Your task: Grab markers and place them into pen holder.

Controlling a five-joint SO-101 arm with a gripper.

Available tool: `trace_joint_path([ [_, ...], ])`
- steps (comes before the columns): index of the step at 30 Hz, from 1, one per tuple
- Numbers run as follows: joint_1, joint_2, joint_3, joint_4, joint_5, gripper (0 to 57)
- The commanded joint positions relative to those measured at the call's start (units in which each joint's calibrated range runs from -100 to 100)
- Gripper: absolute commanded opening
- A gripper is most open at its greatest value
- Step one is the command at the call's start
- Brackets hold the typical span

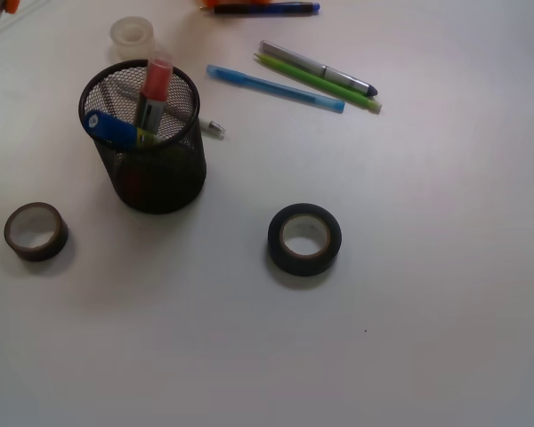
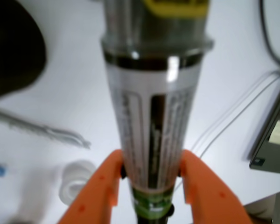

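Note:
The black wire-mesh pen holder stands left of centre in the front view. A red-capped marker and a blue-capped marker lean inside it. In the wrist view my gripper is shut on a third marker, its orange fingers pressing both sides of the pale printed barrel. That marker has a green band and a dark end below the fingers, and runs up out of frame. A dark blur at upper left looks like the pen holder. The gripper itself does not show clearly in the front view.
Two black tape rolls lie in front of the holder, a clear roll behind it. Light-blue, green and silver pens lie at back right. A dark pen sits at the top edge. Cables and a dark device are at the wrist view's right.

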Motion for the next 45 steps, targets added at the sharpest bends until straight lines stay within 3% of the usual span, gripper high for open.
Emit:
trace_joint_path([
  [1, -10.37, -3.45, -17.48, 0.85, -7.08, 0.5],
  [6, -19.94, -2.69, -32.69, -2.12, -15.04, 0.5],
  [13, -22.11, -2.69, -28.89, 1.29, -18.41, 0.5],
  [18, -21.81, -7.11, -13.76, 1.46, -18.61, 0.5],
  [22, -18.14, -24.53, 19.75, -0.81, -18.75, 0.6],
  [29, -19.79, -46.38, 62.69, -50.77, -16.75, 0.5],
  [35, -22.93, -52.50, 88.41, -82.44, -20.85, 0.5],
  [45, -22.41, -52.50, 104.99, -104.31, -25.01, 0.4],
])
